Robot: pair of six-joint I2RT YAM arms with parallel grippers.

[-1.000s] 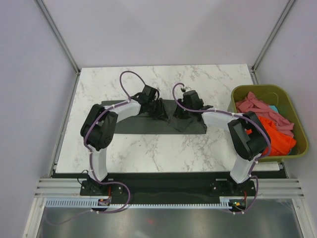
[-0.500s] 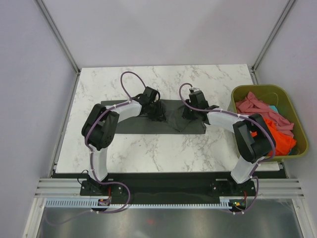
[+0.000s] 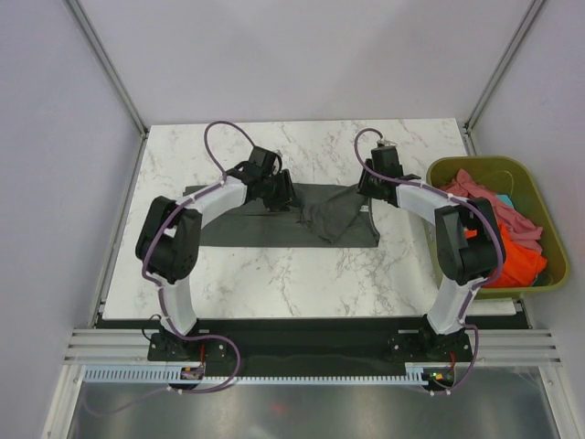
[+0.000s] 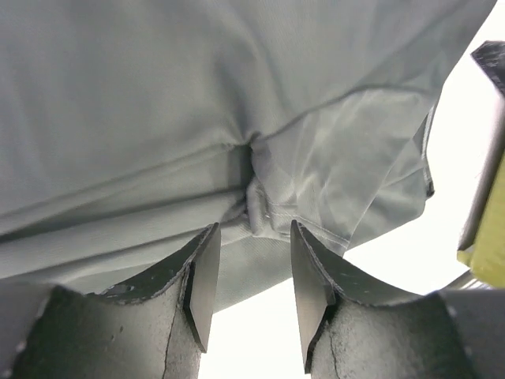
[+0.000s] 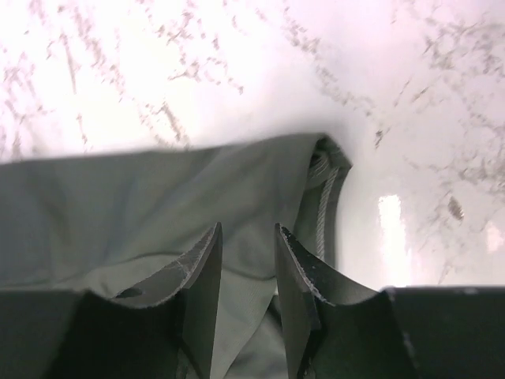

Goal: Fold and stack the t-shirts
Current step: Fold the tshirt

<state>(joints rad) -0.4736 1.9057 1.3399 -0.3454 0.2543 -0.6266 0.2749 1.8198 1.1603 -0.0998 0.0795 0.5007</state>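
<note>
A dark charcoal t-shirt lies spread on the marble table, with a folded flap bunched at its right half. My left gripper hangs over the shirt's middle. In the left wrist view its jaws stand open with nothing between them, and a creased seam of the shirt lies just beyond the tips. My right gripper is at the shirt's far right corner. It is open above the cloth, beside the ribbed hem.
An olive-green bin stands at the table's right edge with a pink tee and an orange tee heaped inside. Grey walls and metal frame posts close in the back and sides. Both arm bases sit at the near edge.
The right gripper let go of the bunched cloth at the shirt's middle and moved to the far right corner. The shirt now lies flatter.
</note>
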